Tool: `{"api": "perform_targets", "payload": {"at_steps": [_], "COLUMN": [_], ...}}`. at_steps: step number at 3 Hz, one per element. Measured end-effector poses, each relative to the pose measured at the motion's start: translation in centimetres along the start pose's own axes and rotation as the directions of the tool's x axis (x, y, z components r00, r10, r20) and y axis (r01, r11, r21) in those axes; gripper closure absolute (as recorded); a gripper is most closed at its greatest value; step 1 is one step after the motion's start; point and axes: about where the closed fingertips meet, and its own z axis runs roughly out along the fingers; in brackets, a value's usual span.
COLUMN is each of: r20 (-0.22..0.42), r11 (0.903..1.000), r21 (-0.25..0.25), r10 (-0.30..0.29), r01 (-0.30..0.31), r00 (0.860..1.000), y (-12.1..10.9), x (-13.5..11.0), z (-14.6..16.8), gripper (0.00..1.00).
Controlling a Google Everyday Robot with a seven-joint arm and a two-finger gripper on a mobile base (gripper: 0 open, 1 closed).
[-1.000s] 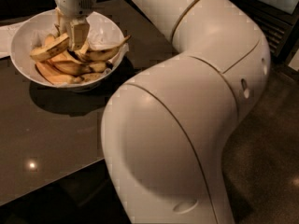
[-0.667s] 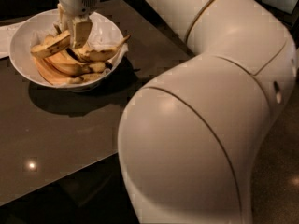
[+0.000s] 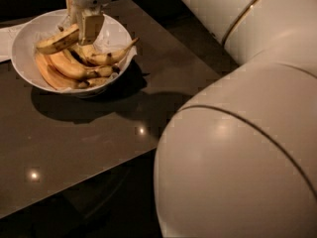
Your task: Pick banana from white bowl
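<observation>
The white bowl [image 3: 22, 58] stands on the dark table at the top left and holds several bananas. My gripper [image 3: 79, 29] reaches down into it from the top edge. Its fingers [image 3: 92, 26] are shut on the right end of the banana [image 3: 55, 41], which is pale, speckled and nearly straight. The banana sticks out to the left and lies over the rest of the pile. Below it lie smooth orange-tinted bananas [image 3: 69, 69] and a small curved one with a long stem [image 3: 108, 57].
The dark glossy table [image 3: 99, 138] runs to a front edge at the lower left. A white sheet [image 3: 5, 39] lies left of the bowl. My large white arm [image 3: 242, 133] fills the right side of the view.
The gripper has stayed over the bowl and the banana in it sits slightly higher than before. The arm's elbow has swung to the right and fills more of the view.
</observation>
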Motion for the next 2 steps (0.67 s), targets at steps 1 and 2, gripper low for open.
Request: {"api": "perform_targets", "payload": {"at_steps": [1, 2], "r20": [-0.035, -0.106], "r11": [0.9979, 0.9848], "r21": [0.044, 0.124], "r10": [0.05, 0.135], "r01": [-0.048, -0.122], "r00": [0.998, 0.985], "y": [1.5, 4.5], "x": [0.6, 0.6], "z": [-2.6, -6.9], "gripper": [1.0, 1.0]}}
